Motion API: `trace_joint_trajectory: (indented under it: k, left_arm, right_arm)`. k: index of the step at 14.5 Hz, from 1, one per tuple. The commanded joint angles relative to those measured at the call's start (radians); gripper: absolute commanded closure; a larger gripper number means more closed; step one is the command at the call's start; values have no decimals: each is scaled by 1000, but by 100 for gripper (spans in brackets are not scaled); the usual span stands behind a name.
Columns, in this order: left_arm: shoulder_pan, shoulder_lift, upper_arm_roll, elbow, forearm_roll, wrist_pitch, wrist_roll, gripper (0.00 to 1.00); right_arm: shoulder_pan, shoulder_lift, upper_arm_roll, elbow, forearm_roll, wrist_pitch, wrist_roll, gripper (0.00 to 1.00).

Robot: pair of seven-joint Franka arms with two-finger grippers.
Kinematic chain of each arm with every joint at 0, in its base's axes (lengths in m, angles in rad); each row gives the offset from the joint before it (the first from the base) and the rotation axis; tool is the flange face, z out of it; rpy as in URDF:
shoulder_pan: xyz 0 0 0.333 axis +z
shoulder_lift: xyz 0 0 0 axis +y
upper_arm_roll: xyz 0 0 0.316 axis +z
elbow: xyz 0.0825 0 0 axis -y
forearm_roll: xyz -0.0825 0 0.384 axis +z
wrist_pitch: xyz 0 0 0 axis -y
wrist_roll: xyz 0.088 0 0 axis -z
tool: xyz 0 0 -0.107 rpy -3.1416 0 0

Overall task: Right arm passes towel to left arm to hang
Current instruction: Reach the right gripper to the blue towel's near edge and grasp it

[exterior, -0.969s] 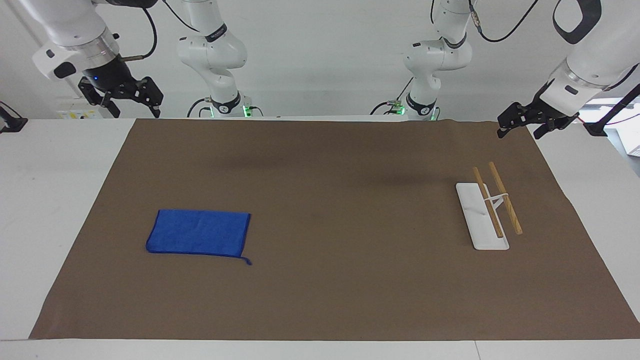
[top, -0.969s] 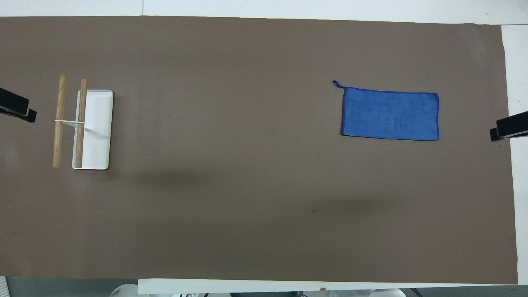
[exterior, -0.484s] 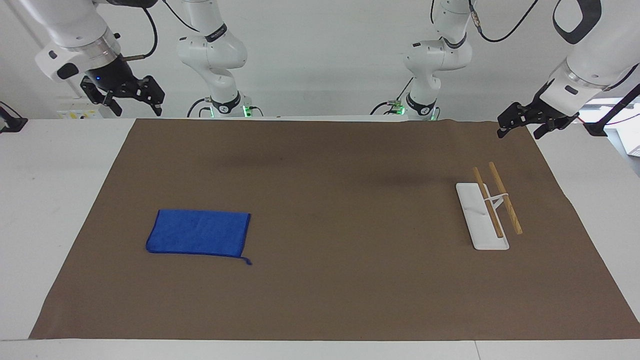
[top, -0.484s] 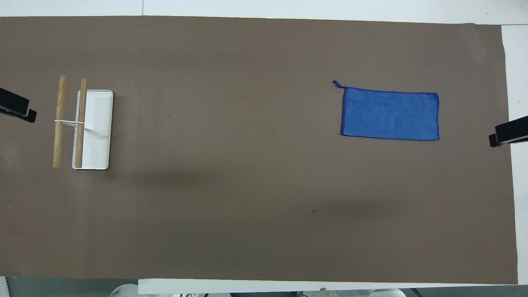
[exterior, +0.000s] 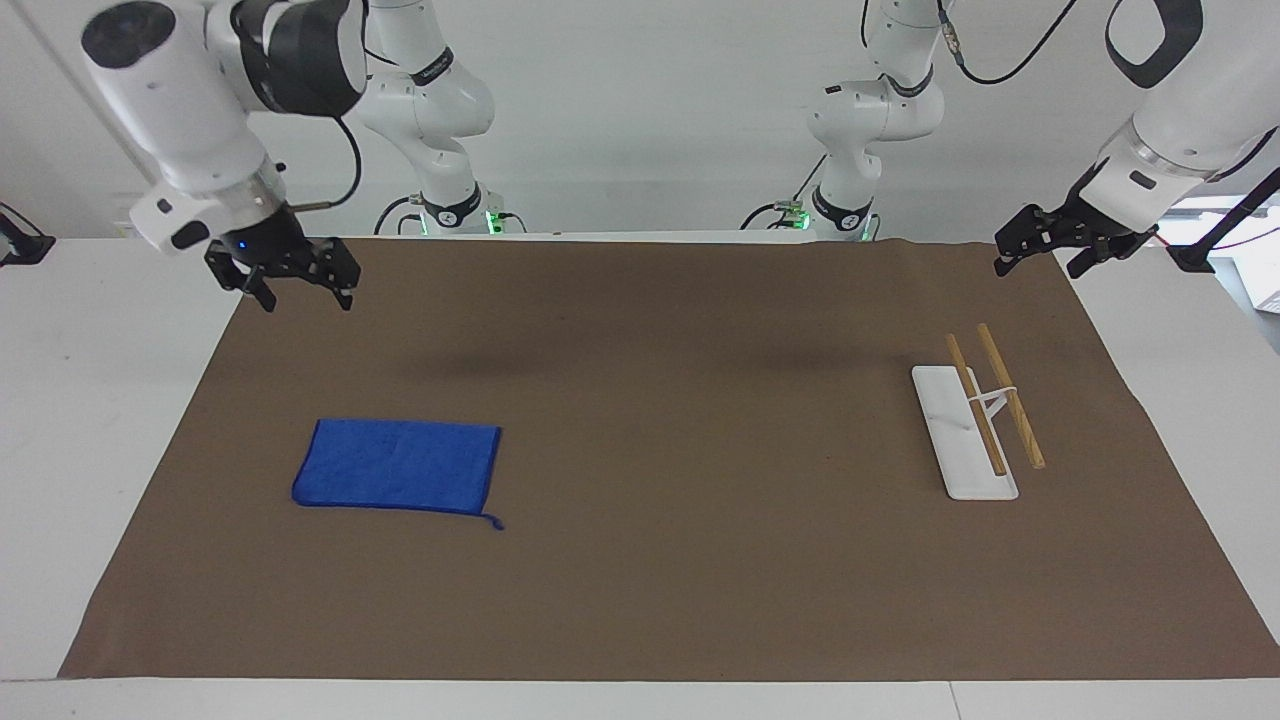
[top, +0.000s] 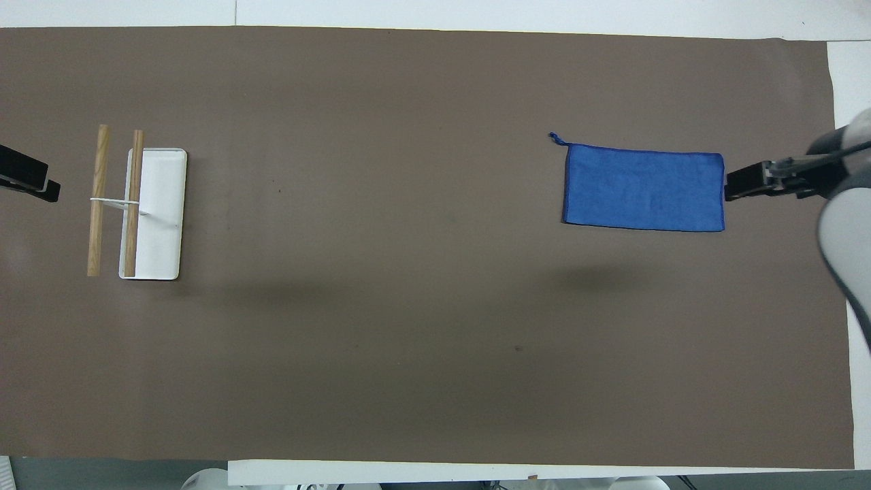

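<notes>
The blue towel (exterior: pixel 398 467) lies flat on the brown mat (exterior: pixel 650 580), toward the right arm's end of the table, with its loop (exterior: pixel 493 521) at one corner. It also shows in the overhead view (top: pixel 644 188). My right gripper (exterior: pixel 305 297) is open and empty. It hangs in the air over the mat's edge, beside the towel's short side and apart from it; the overhead view (top: pixel 738 185) shows it just off that side. My left gripper (exterior: pixel 1036 264) is open and empty. It waits in the air over the mat's edge at the left arm's end (top: pixel 37 185).
A white rack base (exterior: pixel 950 440) with two raised wooden bars (exterior: pixel 1012 396) stands on the mat toward the left arm's end; it also shows in the overhead view (top: pixel 160 224). White table (exterior: pixel 100 400) borders the mat.
My right arm has swung down and inward, from above the table's edge to over the mat beside the towel. The left arm, the towel and the rack have not moved.
</notes>
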Motion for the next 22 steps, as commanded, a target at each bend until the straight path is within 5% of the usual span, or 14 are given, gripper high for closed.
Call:
trace_joint_trajectory:
  k: [1,3,8,19,22]
  left_arm:
    - [10,-30,-3,-37,-3,24,9,0]
    - [10,-30,-3,-37,-3,24,9,0]
    - [10,-30,-3,-37,-3,24,9,0]
    - [10,-30,-3,-37,-3,24,9,0]
    - [10,-30,-4,-37,-3,24,9,0]
  right_arm:
    - [10,92,4,-101,12,205,50,0]
    - [9,138,4,-169,12,338,46,0]
    - [-2,235,4,-203,12,435,-27,7]
    - [-1,238,3,-278,12,502,-45,33]
    - [-4,240,4,-275,12,502,-45,79]
